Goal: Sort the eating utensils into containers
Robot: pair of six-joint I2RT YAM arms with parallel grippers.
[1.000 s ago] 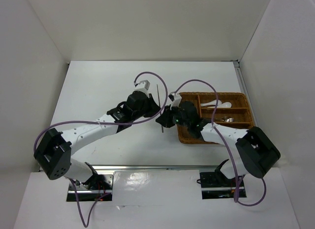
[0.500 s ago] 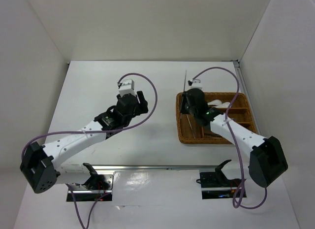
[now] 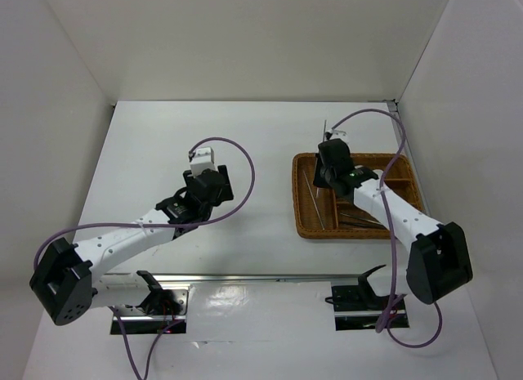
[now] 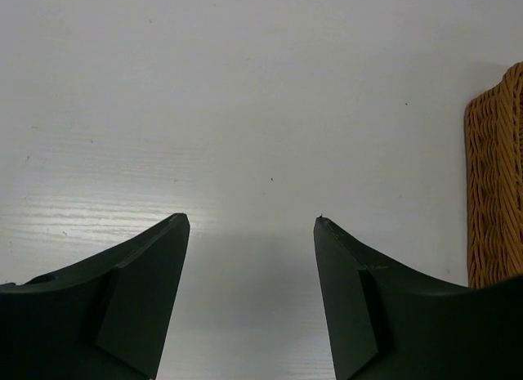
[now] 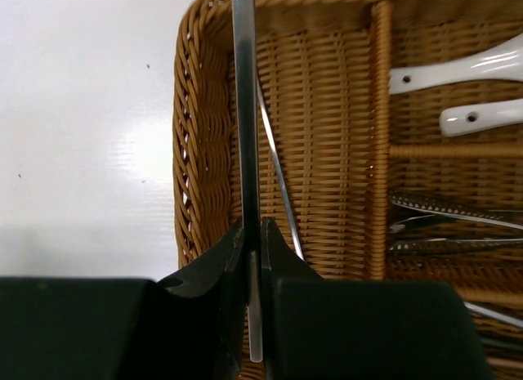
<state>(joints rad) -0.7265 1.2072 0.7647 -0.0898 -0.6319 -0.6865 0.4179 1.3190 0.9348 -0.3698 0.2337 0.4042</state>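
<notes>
Metal chopstick [image 5: 243, 110] — clamped between the closed fingers of the right gripper [image 5: 252, 233] — runs straight up the middle-left of the right wrist view, over the long section along the left wall of the wicker tray [image 5: 196, 135], where a second chopstick [image 5: 276, 172] lies slanted on the weave. White spoons [image 5: 466, 68] fill the short compartment at the upper right of that view, with patterned metal handles [image 5: 445, 207] in the compartment below. Left of centre in the overhead view, the left gripper [image 4: 250, 221] hovers over the white table [image 4: 245, 86] — fingers spread wide, well apart from the tray.
</notes>
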